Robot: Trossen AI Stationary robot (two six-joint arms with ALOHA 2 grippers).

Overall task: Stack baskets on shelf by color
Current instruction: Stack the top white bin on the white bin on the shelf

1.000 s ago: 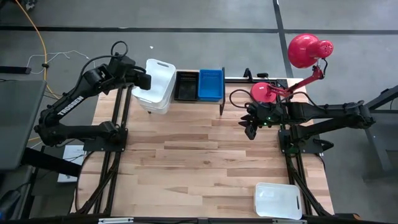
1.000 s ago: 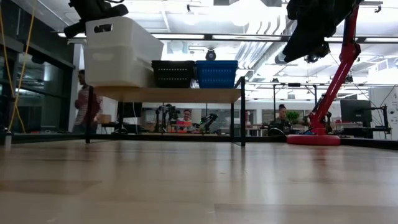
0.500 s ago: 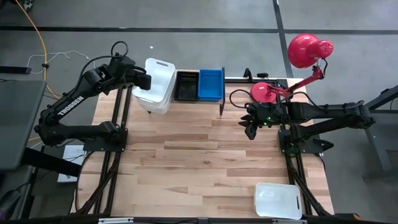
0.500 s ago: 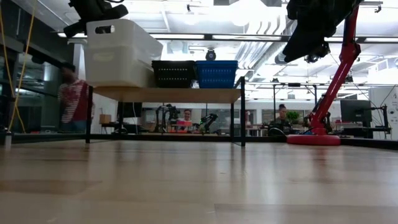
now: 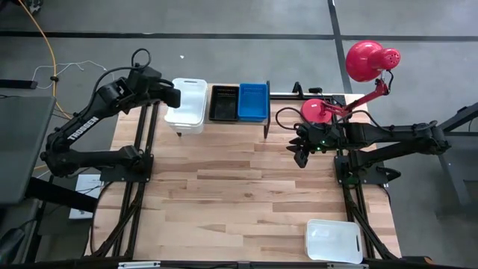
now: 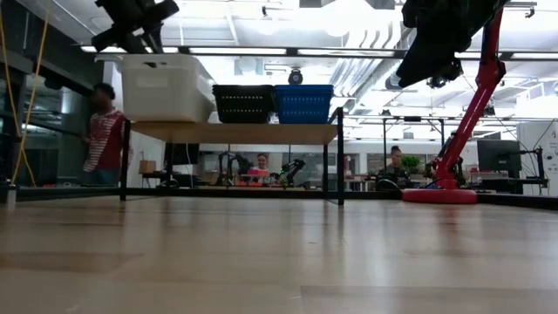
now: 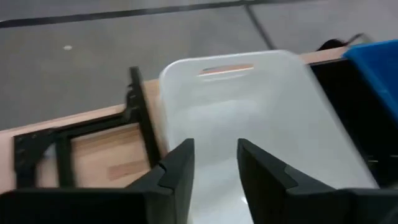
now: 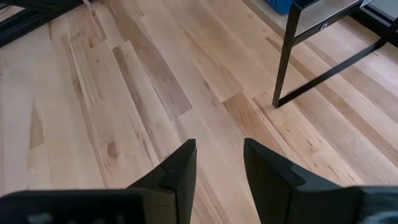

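Note:
On the shelf [image 6: 231, 133] stand baskets side by side: two nested white ones [image 5: 185, 106] [image 6: 166, 87] on its left end, a black mesh one [image 5: 223, 103] in the middle, and a blue one [image 5: 253, 101] on the right. Each rests on its base. My left gripper [image 5: 175, 96] [image 7: 214, 165] is open, just above the white basket's [image 7: 249, 118] left rim. A third white basket [image 5: 334, 240] lies on the table near the near right corner. My right gripper [image 5: 301, 155] [image 8: 214, 168] is open and hovers over bare table right of the shelf. My left gripper stands open right at the top rim [image 6: 148, 58] of the white basket on the shelf, coming from the table's left. Its own fingers [image 7: 177, 171] hide the near rim, so I cannot tell whether it touches the basket.
A red lamp has its base [image 5: 317, 110] at the far right of the table and its head [image 5: 371, 60] beyond the edge. The shelf's black leg [image 8: 283, 68] stands ahead of my right gripper. Open wood lies across the table's middle. A person [image 6: 100, 131] stands in the room behind.
The white basket, held tilted and raised over the shelf's left end a second ago, has come down and now sits nested in another white one on the shelf beside the black one. My left gripper has stayed above its left rim. The person behind has walked leftward.

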